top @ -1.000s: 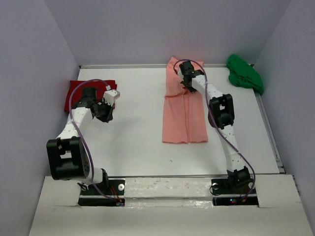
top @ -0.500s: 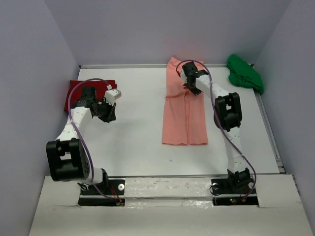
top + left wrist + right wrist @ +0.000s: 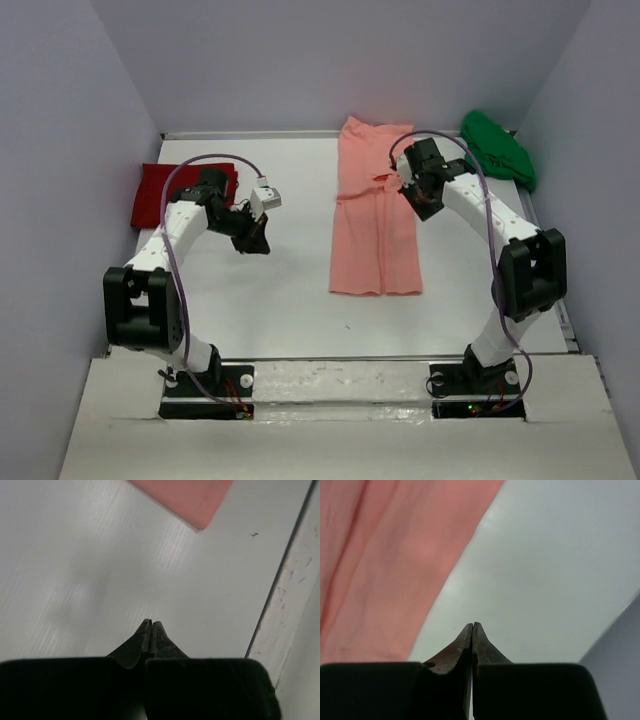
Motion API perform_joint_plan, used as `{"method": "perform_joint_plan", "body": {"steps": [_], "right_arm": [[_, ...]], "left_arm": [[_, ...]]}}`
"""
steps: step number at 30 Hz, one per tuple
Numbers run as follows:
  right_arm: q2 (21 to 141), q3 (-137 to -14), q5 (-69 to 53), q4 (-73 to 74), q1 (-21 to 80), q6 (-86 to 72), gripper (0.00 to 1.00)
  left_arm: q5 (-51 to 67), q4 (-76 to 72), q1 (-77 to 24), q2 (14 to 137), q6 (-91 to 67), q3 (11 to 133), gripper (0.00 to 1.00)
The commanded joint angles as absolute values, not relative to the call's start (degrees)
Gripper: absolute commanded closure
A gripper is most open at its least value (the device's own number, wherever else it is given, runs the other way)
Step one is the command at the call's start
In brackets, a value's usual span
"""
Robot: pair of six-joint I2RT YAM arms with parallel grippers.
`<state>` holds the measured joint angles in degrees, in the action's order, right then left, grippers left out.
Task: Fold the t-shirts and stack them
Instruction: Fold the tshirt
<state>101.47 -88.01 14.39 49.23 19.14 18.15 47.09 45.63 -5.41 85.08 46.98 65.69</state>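
Two arms at work on a white desk [image 3: 280, 290]. From above, the salmon-pink shirt [image 3: 375, 230] lies flat in a long strip just right of centre. It runs from the far edge at 12 o'clock back toward the arms, with a crease down its length.

The deep red shirt [image 3: 155, 195] sits as a flat rectangle at about 10 o'clock against the left edge, partly behind the left arm. The bright green shirt [image 3: 498, 150] is a crumpled heap in the far corner at about 1 o'clock. All three shirts lie well apart.

The left tool [image 3: 255, 238] hangs over bare desk between the red and pink shirts. In its own wrist camera the left tool [image 3: 151, 625] has both fingers pressed tip to tip with nothing between them. White desk lies beneath it, and a near corner of the pink shirt [image 3: 187, 497] shows at about 1 o'clock.

The right tool [image 3: 426, 205] is at the pink shirt's right-hand edge, toward its far end. Its wrist camera shows the right tool [image 3: 472, 626] pinched closed and empty. The tips point at bare desk just beside the cloth, and pink fabric [image 3: 385, 555] fills the view from 9 to 12 o'clock. Neither tool touches the desk.
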Motion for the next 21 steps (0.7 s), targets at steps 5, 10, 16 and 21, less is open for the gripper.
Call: {"method": "perform_joint_plan", "body": {"steps": [5,10,16,21], "right_arm": [[82.3,-70.3,-4.4,53.1,18.2,10.4,0.84],[76.1,-63.9,-10.1,52.6,16.5,10.5,0.58],[77.6,-65.0,-10.5,53.4,15.9,10.0,0.55],[85.9,-67.4,-14.0,55.3,15.9,9.2,0.55]], "left_arm": [[58.8,55.5,-13.2,95.0,56.1,67.5,0.96],[60.0,52.2,-15.6,96.3,53.2,66.1,0.93],[58.1,46.9,-20.5,99.4,48.1,65.9,0.88],[57.2,47.3,-25.4,108.4,46.7,69.2,0.87]]}}
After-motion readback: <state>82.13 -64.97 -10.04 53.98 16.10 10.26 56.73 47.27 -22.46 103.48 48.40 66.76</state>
